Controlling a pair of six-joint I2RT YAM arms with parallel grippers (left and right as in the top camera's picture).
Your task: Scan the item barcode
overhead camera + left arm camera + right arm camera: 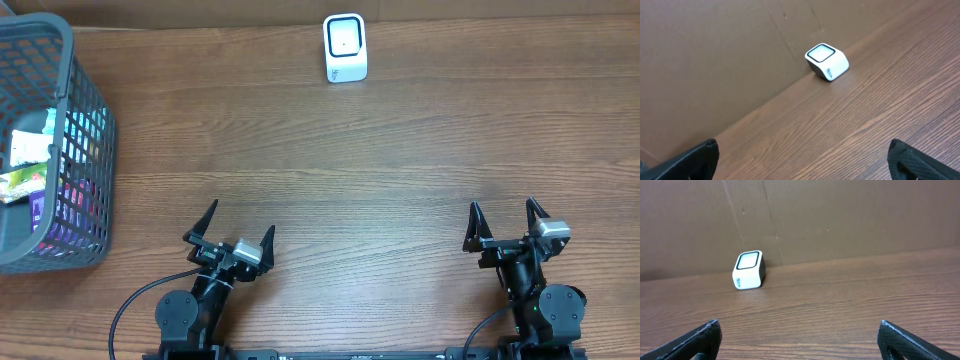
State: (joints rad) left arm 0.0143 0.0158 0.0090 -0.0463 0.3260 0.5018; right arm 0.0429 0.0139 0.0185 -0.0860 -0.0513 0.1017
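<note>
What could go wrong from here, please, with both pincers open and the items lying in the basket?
1. The packets lie crowded inside the mesh basket; the left pincer might catch its rim or lift two at once.
2. The small scanner stands by the back wall; a swung item could knock it askew.
3. No barcode shows, so an item may face the scanner wrongly.
</note>
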